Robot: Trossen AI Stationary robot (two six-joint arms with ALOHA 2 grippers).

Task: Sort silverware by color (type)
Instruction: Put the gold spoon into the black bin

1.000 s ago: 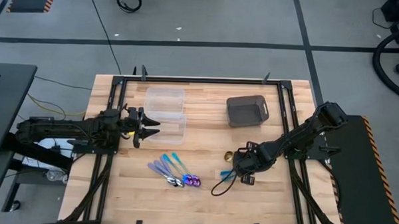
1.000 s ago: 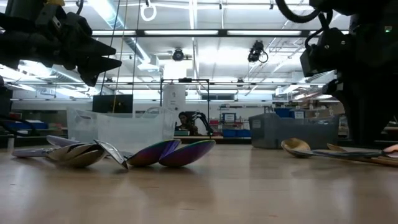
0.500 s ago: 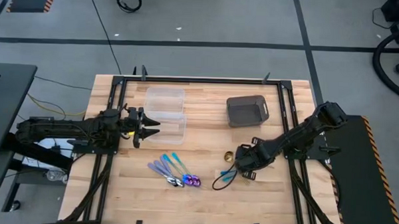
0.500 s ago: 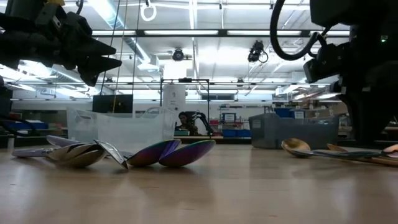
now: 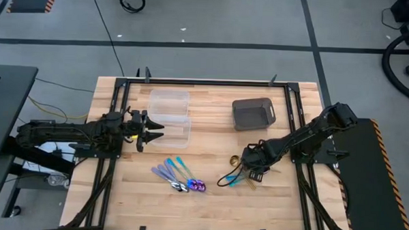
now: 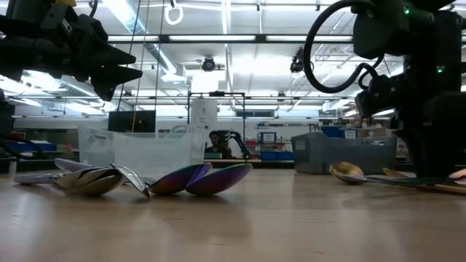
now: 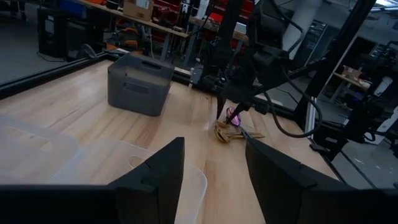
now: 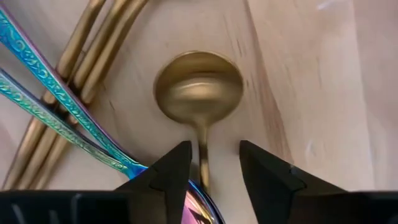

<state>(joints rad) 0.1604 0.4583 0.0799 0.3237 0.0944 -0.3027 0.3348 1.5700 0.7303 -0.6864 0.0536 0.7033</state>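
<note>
Nothing's sorted yet: both clear tubs (image 5: 170, 114) and the grey bin (image 5: 253, 113) sit empty at twelve o'clock on the table (image 5: 201, 204), with lots of bare wood around. The silverware (image 5: 178, 175) lies in two loose heaps toward six. My right pincer (image 5: 252, 168), jaws parted and empty, straddles a gold spoon (image 8: 199, 87); my left pincer (image 5: 147, 129) waits open at nine.

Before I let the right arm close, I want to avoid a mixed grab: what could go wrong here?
The right end effector straddles the gold spoon handle, but teal handles cross just beside it, so closing might catch one too. Other gold handles lie touching underneath and may be dragged. The left end effector, open, waits by the clear tubs.
</note>
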